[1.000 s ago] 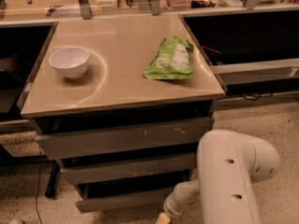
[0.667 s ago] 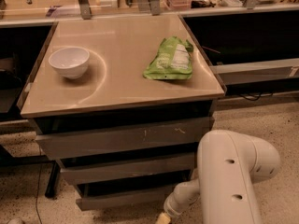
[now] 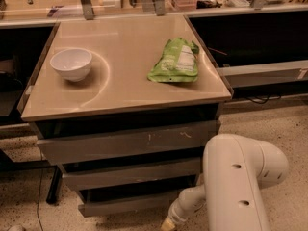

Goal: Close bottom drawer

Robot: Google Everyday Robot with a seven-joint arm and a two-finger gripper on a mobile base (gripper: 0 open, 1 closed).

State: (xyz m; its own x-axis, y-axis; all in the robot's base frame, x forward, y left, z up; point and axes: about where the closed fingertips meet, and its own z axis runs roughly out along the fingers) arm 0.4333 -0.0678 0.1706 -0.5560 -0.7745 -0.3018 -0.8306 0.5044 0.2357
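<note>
The bottom drawer (image 3: 130, 203) is the narrowest grey front, lowest of three under the tan cabinet top (image 3: 125, 85). It stands out a little, with a dark gap above it. Above it are the mid-width front (image 3: 132, 173) and the widest front with white scratch marks (image 3: 130, 142). My white arm (image 3: 238, 182) comes in from the lower right. Its wrist (image 3: 185, 208) reaches toward the bottom drawer's right end. The gripper is at the frame's bottom edge and shows only in part.
A white bowl (image 3: 71, 64) and a green snack bag (image 3: 175, 61) lie on the cabinet top. Dark shelving flanks the cabinet on both sides. A black leg (image 3: 54, 191) stands at the lower left on speckled floor. A cluttered counter runs along the back.
</note>
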